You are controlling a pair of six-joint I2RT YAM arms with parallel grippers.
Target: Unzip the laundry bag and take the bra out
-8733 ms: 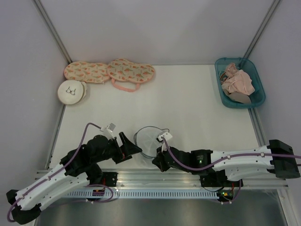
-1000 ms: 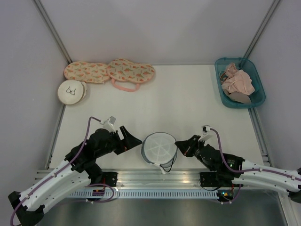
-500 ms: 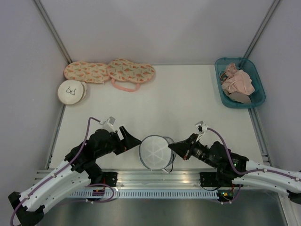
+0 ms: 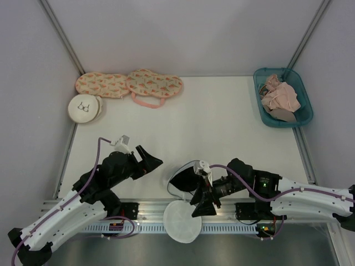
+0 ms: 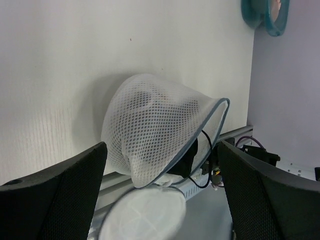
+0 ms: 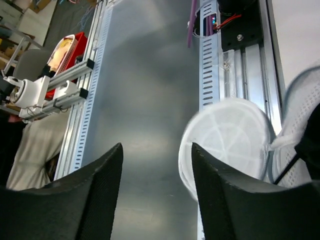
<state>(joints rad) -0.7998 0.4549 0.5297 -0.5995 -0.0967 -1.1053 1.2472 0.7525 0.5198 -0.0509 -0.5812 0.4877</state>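
Mesh laundry bag (image 5: 150, 125) gapes unzipped; right pincer (image 6: 156, 150), spread, should reach inside it while spread left pincer (image 5: 161, 145) steadies.

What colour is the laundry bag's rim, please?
Laundry bag rim: dark grey-blue, clearest in left wrist view.

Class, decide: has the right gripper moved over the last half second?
Yes: the right gripper moved toward the near edge, now over the aluminium rail.
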